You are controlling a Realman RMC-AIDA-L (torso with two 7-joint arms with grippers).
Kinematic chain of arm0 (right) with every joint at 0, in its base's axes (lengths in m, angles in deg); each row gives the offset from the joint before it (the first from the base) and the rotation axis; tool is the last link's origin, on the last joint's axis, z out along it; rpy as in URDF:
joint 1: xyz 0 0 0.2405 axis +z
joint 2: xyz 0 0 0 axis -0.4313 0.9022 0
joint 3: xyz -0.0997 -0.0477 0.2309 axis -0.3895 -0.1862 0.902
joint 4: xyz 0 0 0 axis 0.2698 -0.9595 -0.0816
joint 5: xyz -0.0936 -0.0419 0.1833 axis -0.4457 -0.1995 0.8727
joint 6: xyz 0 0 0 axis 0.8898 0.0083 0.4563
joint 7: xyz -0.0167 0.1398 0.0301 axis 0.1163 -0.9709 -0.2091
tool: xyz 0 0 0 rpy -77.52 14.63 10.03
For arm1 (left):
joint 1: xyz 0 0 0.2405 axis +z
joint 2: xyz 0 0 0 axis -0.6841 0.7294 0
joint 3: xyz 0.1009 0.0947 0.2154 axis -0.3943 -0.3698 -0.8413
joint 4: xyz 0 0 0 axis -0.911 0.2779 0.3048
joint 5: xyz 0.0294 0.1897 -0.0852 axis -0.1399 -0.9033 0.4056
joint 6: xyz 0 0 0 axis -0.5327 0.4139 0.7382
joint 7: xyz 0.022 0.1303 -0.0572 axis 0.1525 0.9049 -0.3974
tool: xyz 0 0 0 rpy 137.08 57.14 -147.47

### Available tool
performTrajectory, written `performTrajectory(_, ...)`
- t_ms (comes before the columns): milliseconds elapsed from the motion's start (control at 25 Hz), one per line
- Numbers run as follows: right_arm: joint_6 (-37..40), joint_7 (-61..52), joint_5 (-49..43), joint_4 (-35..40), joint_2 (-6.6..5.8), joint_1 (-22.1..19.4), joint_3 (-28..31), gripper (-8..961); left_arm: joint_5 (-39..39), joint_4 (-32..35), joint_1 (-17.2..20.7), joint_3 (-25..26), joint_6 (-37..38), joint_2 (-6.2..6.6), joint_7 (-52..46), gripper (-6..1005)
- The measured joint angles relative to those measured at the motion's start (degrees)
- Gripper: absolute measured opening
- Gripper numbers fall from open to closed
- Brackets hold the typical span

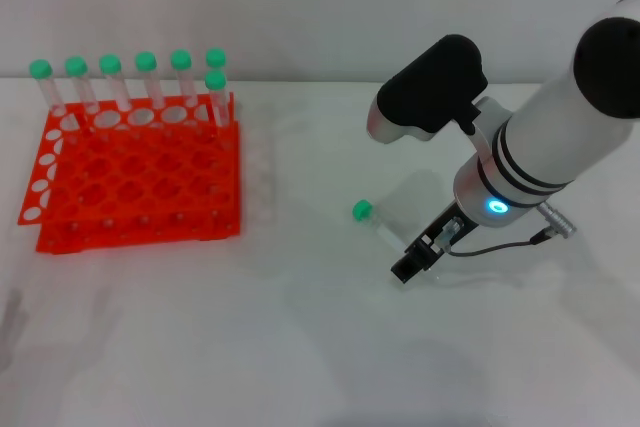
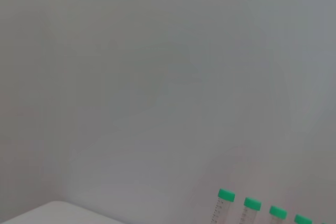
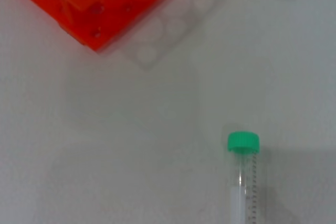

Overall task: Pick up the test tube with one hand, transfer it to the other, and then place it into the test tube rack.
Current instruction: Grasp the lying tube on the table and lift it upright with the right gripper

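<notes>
The test tube [image 1: 376, 224] lies flat on the white table, right of centre, its green cap toward the rack. It also shows in the right wrist view [image 3: 242, 184], close by, cap toward the rack. The orange-red test tube rack [image 1: 130, 182] stands at the left; its near corner shows in the right wrist view [image 3: 105, 3]. My right arm reaches in from the right. Its black gripper [image 1: 432, 95] hangs above the table, right over the tube's end away from the cap. The left gripper is out of view.
Several green-capped tubes [image 1: 146, 82] stand upright in the rack's back row; their tops show in the left wrist view [image 2: 252, 209] against a plain wall. A small black module with cables [image 1: 415, 259] under my right wrist hangs just right of the lying tube.
</notes>
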Motion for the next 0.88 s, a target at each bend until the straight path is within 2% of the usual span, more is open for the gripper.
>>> performTrajectory(120, 1.62, -0.04, 1.1, -1.51, 0.0, 0.32, -1.07, 710, 0.0, 0.0, 0.0, 0.0, 0.0, 0.0, 0.01, 893)
performTrajectory(440, 3.94, 0.11, 2.79, -5.26, -0.02, 1.21, -1.67, 599, 0.0, 0.23, 0.06, 0.0, -0.26, 0.07, 0.18, 893)
performTrajectory(880, 4.93, 0.48, 2.81, -5.29, 0.01, 0.98, -2.58, 453, 0.0, 0.06, 0.34, 0.0, -0.62, 0.18, 0.32, 893)
